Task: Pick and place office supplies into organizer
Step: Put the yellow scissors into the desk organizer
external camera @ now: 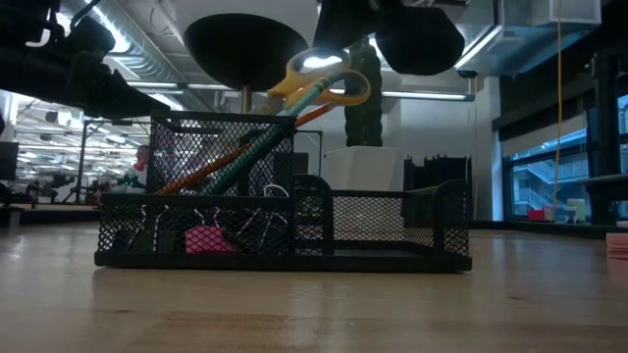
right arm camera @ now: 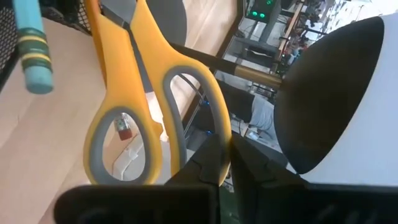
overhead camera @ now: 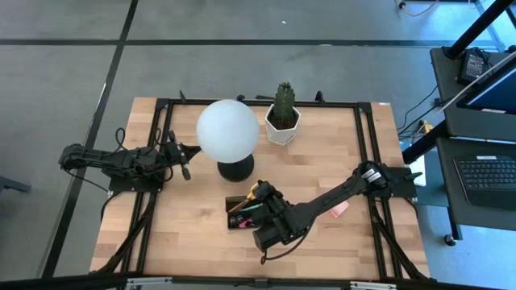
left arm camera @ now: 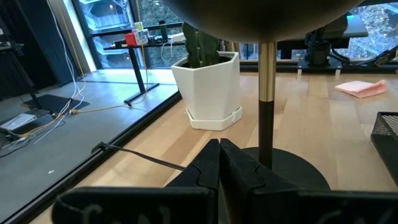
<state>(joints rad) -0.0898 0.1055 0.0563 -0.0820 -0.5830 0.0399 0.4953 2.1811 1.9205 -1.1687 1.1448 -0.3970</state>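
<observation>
We are looking at the black mesh organizer (external camera: 285,235) sitting near the table's (overhead camera: 185,234) front, by the lamp's (overhead camera: 228,133) base. Our right gripper (right arm camera: 224,163) is hovering over it with fingers nearly pressed together beside the yellow-handled scissors (right arm camera: 146,99) standing in the tall compartment. Our left gripper (left arm camera: 219,163) is waiting closed left of the lamp.

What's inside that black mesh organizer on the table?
The organizer holds yellow-handled scissors and green and orange pencils standing tilted in its tall compartment. A pink item lies low at one end. The mesh blurs whatever else sits beside it.
</observation>
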